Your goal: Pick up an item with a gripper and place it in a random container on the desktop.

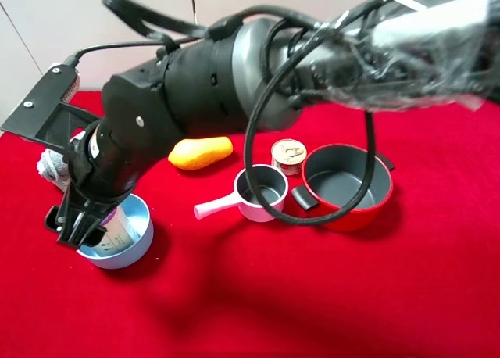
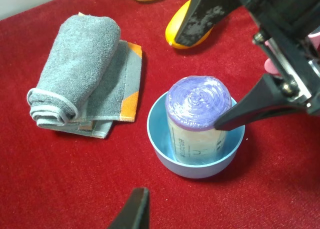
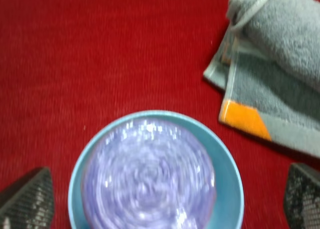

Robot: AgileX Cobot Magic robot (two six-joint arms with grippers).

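The item (image 2: 197, 101), a beige printed cylinder with a lilac crinkled top, stands upright inside the light blue bowl (image 2: 200, 166). It also shows in the exterior view (image 1: 119, 227) in the bowl (image 1: 137, 245) at the front left. My right arm (image 1: 195, 84) reaches across from the right. The right gripper (image 3: 170, 169) hangs just above the item (image 3: 150, 174) and the bowl (image 3: 231, 189), jaws wide open on either side. In the left wrist view one right fingertip (image 2: 220, 123) sits at the item's top edge. Only one left finger (image 2: 137, 209) shows.
A rolled grey towel (image 1: 48, 169) with orange corners lies beside the bowl (image 2: 80, 79). A yellow fruit (image 1: 201, 152), a pink handled saucepan (image 1: 258, 194), a silver can (image 1: 288, 154) and a red pot (image 1: 348, 217) stand mid-table on red cloth.
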